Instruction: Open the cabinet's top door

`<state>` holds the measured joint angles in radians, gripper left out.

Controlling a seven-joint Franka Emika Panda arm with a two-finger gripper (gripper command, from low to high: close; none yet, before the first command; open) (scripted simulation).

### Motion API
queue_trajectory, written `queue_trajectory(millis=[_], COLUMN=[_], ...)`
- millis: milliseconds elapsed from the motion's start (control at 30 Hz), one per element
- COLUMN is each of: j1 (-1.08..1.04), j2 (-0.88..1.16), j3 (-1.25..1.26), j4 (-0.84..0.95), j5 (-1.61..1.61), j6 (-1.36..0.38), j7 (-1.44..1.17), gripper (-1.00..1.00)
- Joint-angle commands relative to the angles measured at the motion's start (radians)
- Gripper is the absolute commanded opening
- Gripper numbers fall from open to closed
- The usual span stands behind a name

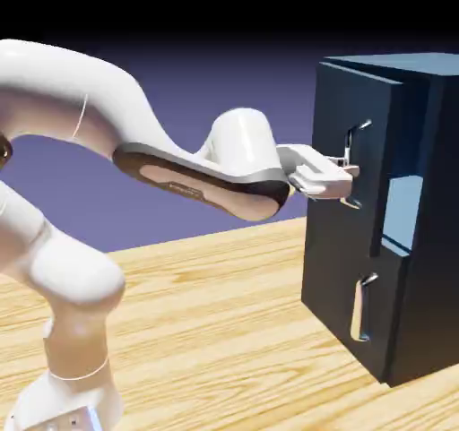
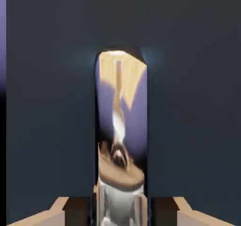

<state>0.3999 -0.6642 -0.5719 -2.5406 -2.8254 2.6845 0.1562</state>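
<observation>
1. Where the tall navy cabinet (image 1: 428, 304) stands, its upper door (image 1: 343, 99) sits ajar at the front, above its lower door (image 1: 333, 277).
2. My gripper (image 2: 121, 212) pinches the vertical silver bar handle (image 2: 121, 126): rigid, probably slick; I'd grasp mid-bar. The door should swing stiffly, not flex.

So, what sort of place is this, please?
Probably a simulated robot test scene: a white arm, a dark cabinet on a wooden table, and only a plain blue-violet backdrop.
</observation>
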Motion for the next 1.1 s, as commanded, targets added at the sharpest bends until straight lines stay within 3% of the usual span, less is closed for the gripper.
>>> queue_trajectory(millis=[0, 300, 633, 1067], j1=[-0.028, -0.201, -0.246, -0.181], j2=[-0.012, -0.136, -0.259, -0.212], j3=[0.031, 0.282, 0.542, 0.943], j4=[-0.021, -0.191, -0.314, -0.273], j5=[0.043, 0.435, 0.869, 1.434], j6=[-0.013, -0.151, -0.363, -0.813], j7=[-0.027, -0.249, -0.438, -0.538], gripper=[-1.00, -1.00, -1.00, -1.00])
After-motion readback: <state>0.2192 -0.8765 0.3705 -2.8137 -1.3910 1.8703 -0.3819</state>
